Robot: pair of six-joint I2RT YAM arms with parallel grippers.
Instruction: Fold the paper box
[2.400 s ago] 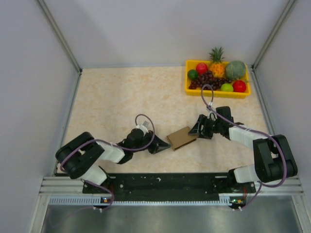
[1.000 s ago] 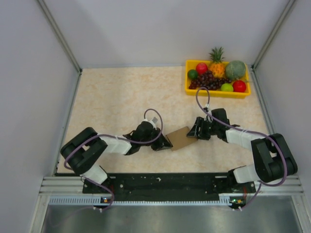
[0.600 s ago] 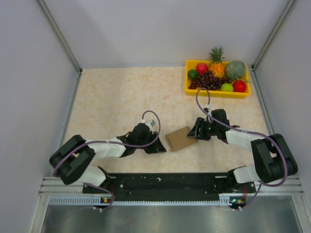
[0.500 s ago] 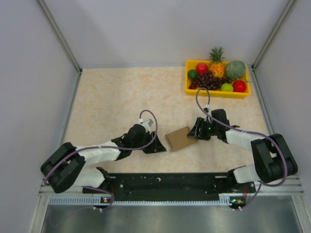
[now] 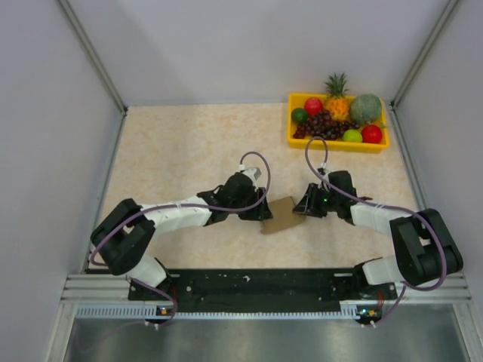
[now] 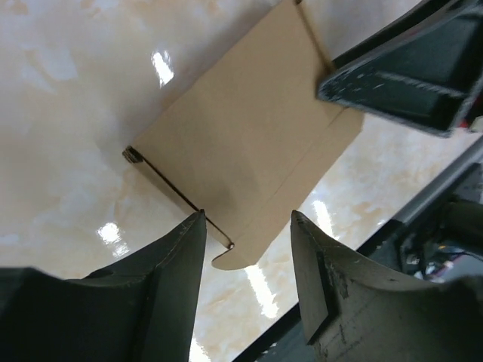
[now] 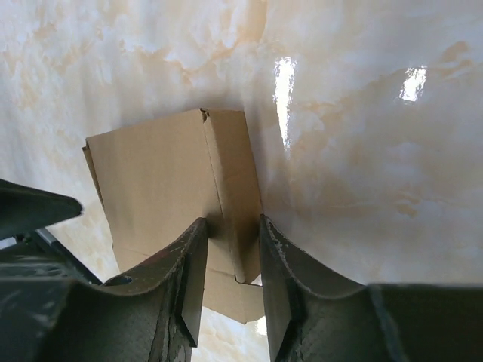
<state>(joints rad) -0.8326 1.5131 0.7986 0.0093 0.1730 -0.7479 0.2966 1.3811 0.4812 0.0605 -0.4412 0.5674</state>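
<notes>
At the near edge, both arms reach out from their bases over the marbled tabletop (image 5: 189, 143) and meet near its middle, a little to the right. There lies the paper box (image 5: 281, 216), a brown cardboard piece pressed mostly flat, with a small rounded flap at one edge. The left claw (image 6: 247, 219) sits at the box's left end, released. Its fingers stand spread, with a corner of the cardboard and the rounded flap between them, and neither side shows a clear squeeze. The right claw (image 7: 232, 222) meets the box's right end and is clenched on it, its two fingers pressing a narrow folded side panel between them. Well beyond, in the far right corner, a yellow tray (image 5: 332, 145) holds a pineapple (image 5: 336, 98), a melon (image 5: 365, 108), grapes (image 5: 323, 122) and some small round fruit.
</notes>
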